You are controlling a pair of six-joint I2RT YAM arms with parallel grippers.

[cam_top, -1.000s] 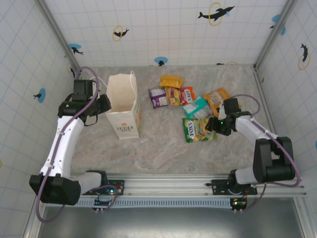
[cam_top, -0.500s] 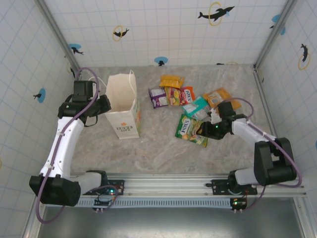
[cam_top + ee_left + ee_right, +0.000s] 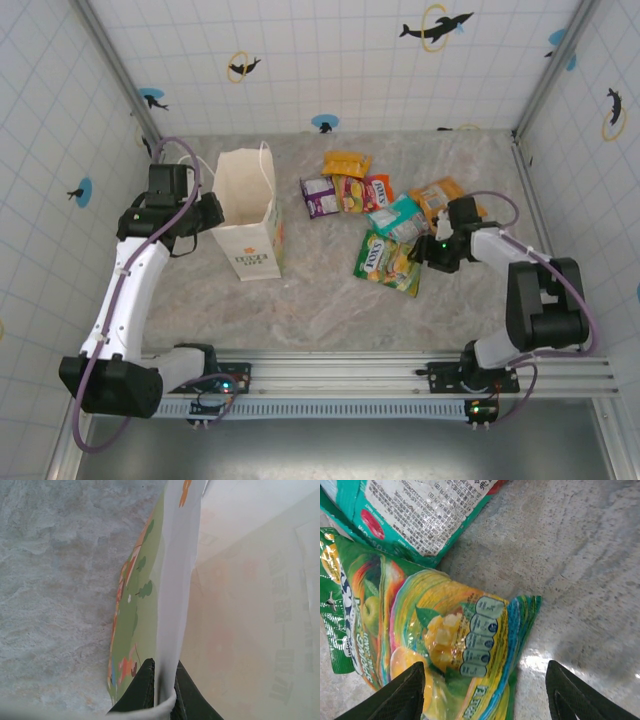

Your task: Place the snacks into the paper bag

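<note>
The white paper bag (image 3: 247,212) stands upright at the left, its mouth open. My left gripper (image 3: 212,210) is shut on the bag's left rim; in the left wrist view its fingers (image 3: 145,690) pinch the white paper wall (image 3: 172,605) with the green-orange print beside them. Several snack packets lie to the right: orange (image 3: 346,163), purple (image 3: 319,196), red (image 3: 378,191), teal (image 3: 396,217), another orange (image 3: 438,196) and a green one (image 3: 388,264). My right gripper (image 3: 428,254) stands open just above the green packet (image 3: 440,645), with the packet's corner between its fingers (image 3: 405,695) and nothing gripped.
Tiled walls enclose the marble table (image 3: 320,310) on three sides. The teal packet (image 3: 415,515) lies just beyond the green one. Bare marble stretches between the bag and the packets and along the front.
The right gripper dragged the green packet left and turned it, then let go and drew back to the right, standing open over the packet's corner. The left arm and bag stayed still.
</note>
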